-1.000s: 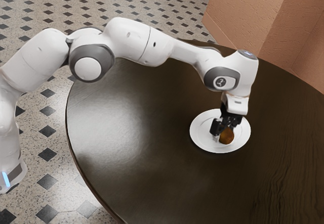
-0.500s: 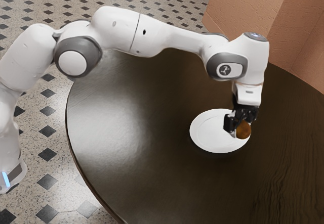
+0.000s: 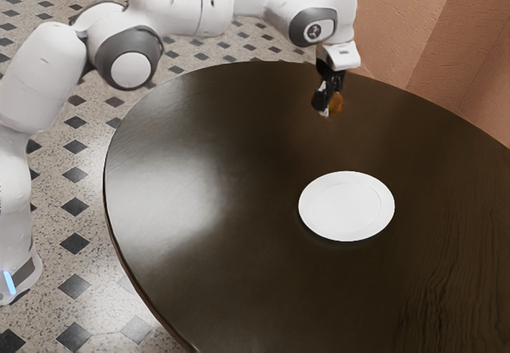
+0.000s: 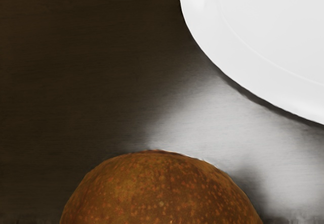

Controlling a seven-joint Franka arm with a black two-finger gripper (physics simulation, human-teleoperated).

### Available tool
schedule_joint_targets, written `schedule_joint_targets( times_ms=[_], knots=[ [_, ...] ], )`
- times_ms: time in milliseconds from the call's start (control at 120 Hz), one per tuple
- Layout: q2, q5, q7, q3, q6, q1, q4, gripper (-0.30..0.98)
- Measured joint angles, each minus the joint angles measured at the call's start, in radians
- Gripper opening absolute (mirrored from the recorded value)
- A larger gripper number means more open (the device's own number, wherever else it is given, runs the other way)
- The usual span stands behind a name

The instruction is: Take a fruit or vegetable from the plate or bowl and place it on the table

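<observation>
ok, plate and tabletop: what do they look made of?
Plate: probably glazed ceramic, going by its smooth white surface and soft sheen; plastic is possible. Tabletop: dark brown wood or veneer, judging by the fine grain lines; satin finish, since it catches a broad pale glare.

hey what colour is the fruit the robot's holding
The fruit is orange-brown with small reddish-orange speckles, seen best in the wrist view.

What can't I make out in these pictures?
Round orange-brown fruit, wrist view: partly cut off by the lower edge.
White plate, wrist view: cut off by the top and right edges.
Pincer, exterior view: too small and dark to see exactly how it touches the fruit.
Dark wooden table, exterior view: cut off by the lower and right edges.
</observation>
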Motion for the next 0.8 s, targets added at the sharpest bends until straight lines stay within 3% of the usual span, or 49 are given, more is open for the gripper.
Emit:
schedule_joint_targets(
  times_ms=[133,267,308,442,508,575,642,800],
  knots=[
    [-0.013,-0.002,-0.001,0.002,-0.004,0.010,-0.024,0.49],
    [-0.042,-0.015,-0.002,0.002,-0.002,0.010,-0.054,0.61],
    [-0.075,-0.051,-0.002,0.001,0.024,0.008,-0.108,0.63],
    [-0.224,-0.265,-0.090,-0.003,0.133,-0.008,-0.246,0.66],
    [-0.247,-0.312,-0.255,-0.002,0.161,-0.054,-0.275,0.67],
    [-0.254,-0.221,-0.510,-0.004,0.146,-0.120,-0.270,0.68],
    [-0.285,-0.152,-0.790,-0.005,0.027,-0.154,-0.204,0.68],
    [-0.363,-0.113,-1.374,-0.004,-0.249,-0.176,-0.171,0.68]
  ],
)
